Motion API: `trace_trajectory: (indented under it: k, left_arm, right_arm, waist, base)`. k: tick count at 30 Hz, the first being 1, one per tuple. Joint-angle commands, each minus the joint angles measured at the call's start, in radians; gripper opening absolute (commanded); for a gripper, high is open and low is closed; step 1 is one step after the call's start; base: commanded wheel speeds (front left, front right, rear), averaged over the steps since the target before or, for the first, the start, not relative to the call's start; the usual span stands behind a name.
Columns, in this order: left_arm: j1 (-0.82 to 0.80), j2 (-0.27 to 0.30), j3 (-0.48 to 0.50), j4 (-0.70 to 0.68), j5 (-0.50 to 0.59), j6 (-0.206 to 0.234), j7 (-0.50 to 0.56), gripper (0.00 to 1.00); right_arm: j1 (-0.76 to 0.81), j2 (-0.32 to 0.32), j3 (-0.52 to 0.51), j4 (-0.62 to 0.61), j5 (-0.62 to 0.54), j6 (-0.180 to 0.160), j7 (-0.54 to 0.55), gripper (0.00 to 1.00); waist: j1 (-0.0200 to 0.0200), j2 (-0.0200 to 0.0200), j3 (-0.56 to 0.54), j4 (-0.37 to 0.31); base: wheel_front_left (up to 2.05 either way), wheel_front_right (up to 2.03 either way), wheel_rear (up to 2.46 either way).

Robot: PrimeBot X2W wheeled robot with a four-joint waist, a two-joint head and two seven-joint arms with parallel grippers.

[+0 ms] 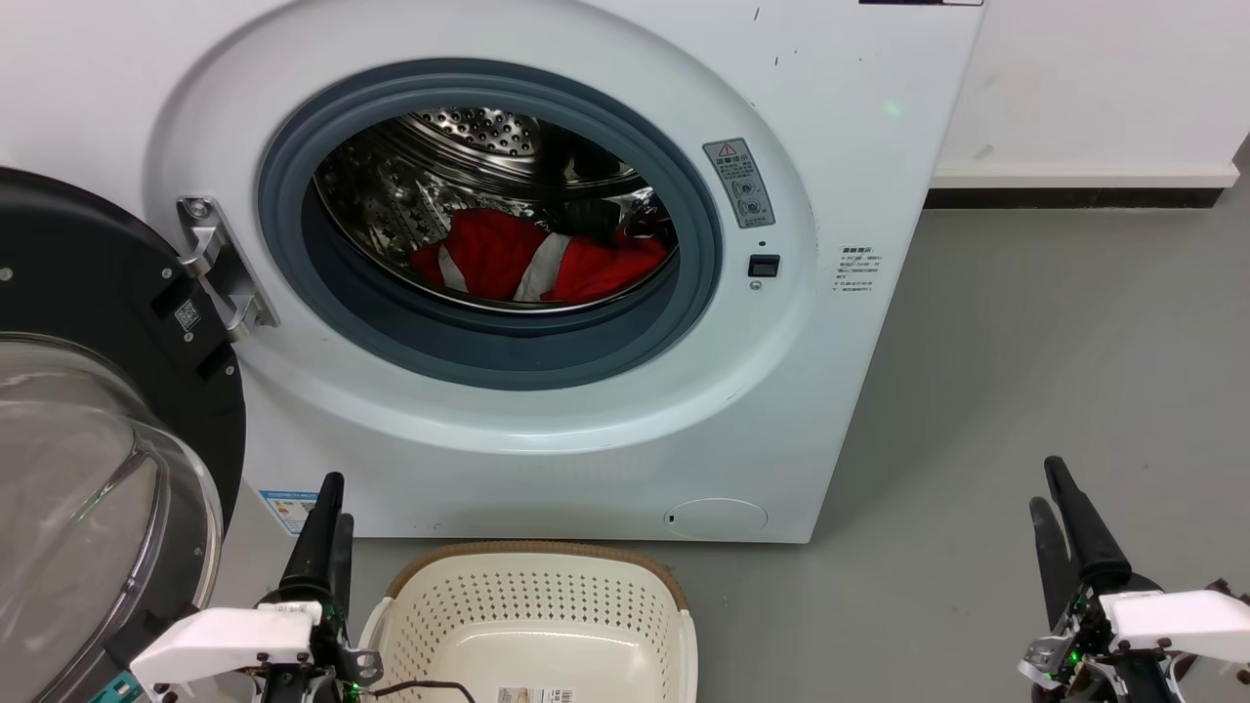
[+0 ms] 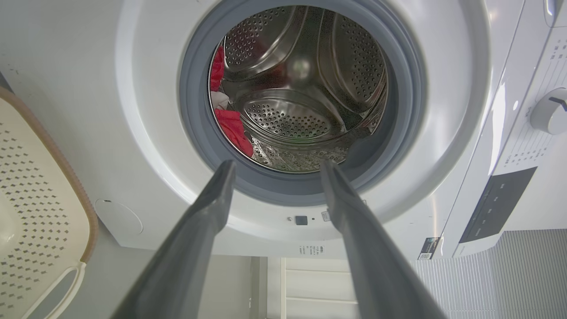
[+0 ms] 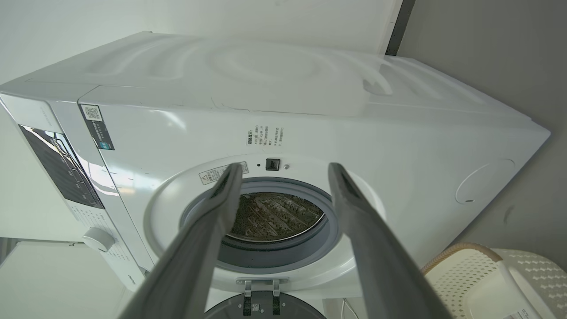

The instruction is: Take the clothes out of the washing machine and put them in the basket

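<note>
Red clothes (image 1: 542, 262) with white stripes lie at the bottom of the steel drum inside the white washing machine (image 1: 840, 146), whose porthole stands open. The left wrist view catches the clothes (image 2: 232, 126) at the drum's left side. On the floor just in front of the machine sits the cream basket (image 1: 532, 596), with nothing in it but a label. My left gripper (image 1: 332, 503) is open at the lower left, beside the basket's left rim. My right gripper (image 1: 1050, 488) is open at the lower right, over the grey floor. Nothing is between either pair of fingers.
The machine's black-framed glass door (image 1: 88, 410) is swung wide open on the left, close to my left arm. Grey floor (image 1: 1055, 371) spreads to the right of the machine, up to a white wall with a dark skirting (image 1: 1074, 195).
</note>
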Motion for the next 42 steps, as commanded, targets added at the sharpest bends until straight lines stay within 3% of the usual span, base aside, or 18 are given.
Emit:
trace_trajectory:
  k: [1, 23, 42]
  left_arm:
    - [-0.012, 0.002, 0.003, -0.029, 0.029, 0.003, -0.009, 1.0]
    - [0.021, 0.003, -0.082, -0.14, 0.511, 0.132, -0.105, 1.0]
    - [0.044, 0.003, -0.117, -0.19, 0.774, 0.168, -0.17, 1.0]
  right_arm:
    - [-0.009, -0.001, -0.001, -0.027, -0.034, 0.0, -0.009, 1.0]
    - [0.042, 0.0, 0.051, -0.17, -0.601, 0.0, -0.106, 1.0]
    - [0.074, 0.0, 0.066, -0.231, -0.906, 0.0, -0.17, 1.0]
  waist:
    - [0.0, 0.0, 0.0, 0.0]
    - [0.0, 0.0, 0.006, 0.001]
    - [0.0, 0.0, 0.011, 0.002]
  base:
    - [0.0, 0.0, 0.0]
    - [0.0, 0.0, 0.0]
    - [0.0, 0.0, 0.0]
